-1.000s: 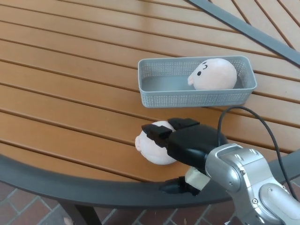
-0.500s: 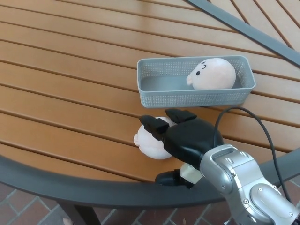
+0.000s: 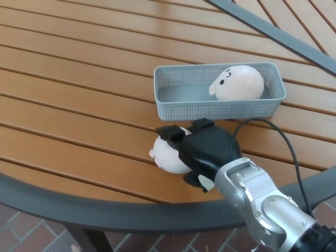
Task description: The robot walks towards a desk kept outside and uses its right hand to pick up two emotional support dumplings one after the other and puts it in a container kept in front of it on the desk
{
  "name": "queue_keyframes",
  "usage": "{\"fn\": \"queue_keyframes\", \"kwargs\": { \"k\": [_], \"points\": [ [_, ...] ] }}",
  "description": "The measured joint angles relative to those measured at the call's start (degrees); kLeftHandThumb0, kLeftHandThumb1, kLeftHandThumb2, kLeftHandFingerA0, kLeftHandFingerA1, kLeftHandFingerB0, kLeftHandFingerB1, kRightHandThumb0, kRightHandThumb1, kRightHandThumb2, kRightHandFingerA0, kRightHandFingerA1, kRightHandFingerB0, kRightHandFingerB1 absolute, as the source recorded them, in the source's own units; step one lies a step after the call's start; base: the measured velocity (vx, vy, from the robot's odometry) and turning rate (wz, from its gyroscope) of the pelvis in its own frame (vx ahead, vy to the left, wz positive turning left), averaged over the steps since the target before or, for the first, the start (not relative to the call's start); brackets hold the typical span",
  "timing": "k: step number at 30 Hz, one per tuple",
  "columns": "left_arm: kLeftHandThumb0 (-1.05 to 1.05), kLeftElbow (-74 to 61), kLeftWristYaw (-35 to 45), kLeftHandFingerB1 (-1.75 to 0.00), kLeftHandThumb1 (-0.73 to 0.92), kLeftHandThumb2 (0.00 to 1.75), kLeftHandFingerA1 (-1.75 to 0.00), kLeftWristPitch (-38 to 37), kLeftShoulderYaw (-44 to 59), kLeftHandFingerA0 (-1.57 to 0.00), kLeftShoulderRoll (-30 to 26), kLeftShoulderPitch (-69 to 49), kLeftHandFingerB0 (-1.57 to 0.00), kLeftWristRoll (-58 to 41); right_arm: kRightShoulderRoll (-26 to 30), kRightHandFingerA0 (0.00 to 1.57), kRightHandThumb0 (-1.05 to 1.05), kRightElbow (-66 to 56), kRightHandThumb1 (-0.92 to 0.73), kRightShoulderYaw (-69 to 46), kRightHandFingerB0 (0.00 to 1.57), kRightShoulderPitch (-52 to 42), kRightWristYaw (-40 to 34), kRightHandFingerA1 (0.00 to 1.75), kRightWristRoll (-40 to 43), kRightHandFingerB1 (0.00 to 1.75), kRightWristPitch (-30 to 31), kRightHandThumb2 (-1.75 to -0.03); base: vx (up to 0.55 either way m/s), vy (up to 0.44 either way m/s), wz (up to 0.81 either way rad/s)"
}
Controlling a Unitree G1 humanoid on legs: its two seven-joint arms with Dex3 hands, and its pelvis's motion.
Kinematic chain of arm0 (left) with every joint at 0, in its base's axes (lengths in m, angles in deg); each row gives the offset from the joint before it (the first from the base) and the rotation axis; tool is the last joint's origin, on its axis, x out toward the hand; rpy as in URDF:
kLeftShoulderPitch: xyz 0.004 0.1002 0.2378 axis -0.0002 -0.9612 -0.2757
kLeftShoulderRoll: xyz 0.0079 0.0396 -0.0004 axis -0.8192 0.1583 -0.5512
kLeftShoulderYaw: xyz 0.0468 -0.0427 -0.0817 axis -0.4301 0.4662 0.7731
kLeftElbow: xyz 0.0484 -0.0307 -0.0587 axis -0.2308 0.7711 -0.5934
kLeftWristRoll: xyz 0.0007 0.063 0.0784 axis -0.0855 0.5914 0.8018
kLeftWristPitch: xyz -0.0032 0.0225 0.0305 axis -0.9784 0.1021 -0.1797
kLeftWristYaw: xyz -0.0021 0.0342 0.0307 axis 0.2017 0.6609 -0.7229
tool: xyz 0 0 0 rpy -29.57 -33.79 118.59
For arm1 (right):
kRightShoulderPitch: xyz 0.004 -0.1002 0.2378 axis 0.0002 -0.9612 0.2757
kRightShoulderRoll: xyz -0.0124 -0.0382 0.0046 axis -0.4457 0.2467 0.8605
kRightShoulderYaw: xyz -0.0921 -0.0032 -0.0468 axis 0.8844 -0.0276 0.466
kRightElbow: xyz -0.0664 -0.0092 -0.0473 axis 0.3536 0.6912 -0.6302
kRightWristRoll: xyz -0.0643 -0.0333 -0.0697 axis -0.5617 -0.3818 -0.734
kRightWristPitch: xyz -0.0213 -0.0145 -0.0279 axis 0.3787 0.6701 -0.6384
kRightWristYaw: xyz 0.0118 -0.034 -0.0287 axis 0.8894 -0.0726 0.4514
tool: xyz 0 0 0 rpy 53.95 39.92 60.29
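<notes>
I had the right hand [image 3: 202, 152] draped over the second dumpling [image 3: 167, 156], its fingers [image 3: 170, 131] curled across the top of the plush with the thumb tucked under the near side, so I judged it closed on the toy, though the dumpling sat on the table [image 3: 79, 105] and was not yet lifted. It lay just in front of the mesh basket [image 3: 173, 107], close to the basket's near wall. The first dumpling [image 3: 239, 83] already rested inside the basket, toward its right end, face turned left. My left hand was out of the picture.

What worried me from there was the grip. The plush is soft and round, and much of it bulged out to the left of the fingers, so I thought a shallow hold could let it squeeze free on the lift. The basket looked light, and with its wall so near, I judged that a low carry could clip the rim and shove or tip it. The black cable [image 3: 286, 144] looping off the wrist also hung near the basket's right corner and could snag.
</notes>
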Motion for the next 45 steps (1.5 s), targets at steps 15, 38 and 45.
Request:
{"fn": "queue_keyframes", "kwargs": {
  "k": [15,38,45],
  "points": [
    [-0.2,-0.45,-1.21,-0.58,0.63,0.57,-0.77,-0.02,-1.26,-0.82,1.74,0.12,-0.74,0.57,-5.34,0.82,-0.31,18.33,-0.54,3.92,0.84,7.2,-17.49,1.65,-2.08,0.76,-5.63,-0.57,0.0,0.0,0.0],
    [-0.26,-0.64,-1.85,-0.58,0.61,0.57,-0.79,-0.01,-1.37,-0.82,1.8,0.31,-0.75,1.19,1.6,0.8,-0.07,-0.04,-0.48,-0.41,0.69,2.21,-28.63,1.75,0.5,1.75,-15.46,-0.86,0.0,0.0,0.0],
    [-0.2,-0.57,-1.86,-0.58,0.64,0.58,-0.77,0.0,-1.15,-0.82,1.78,0.35,-0.74,1.18,3.38,0.86,-0.05,-15.02,-0.43,-5.94,0.72,2.68,-23.58,1.75,3.24,1.73,-16.61,-0.95,0.0,0.0,0.0]
  ]
}}
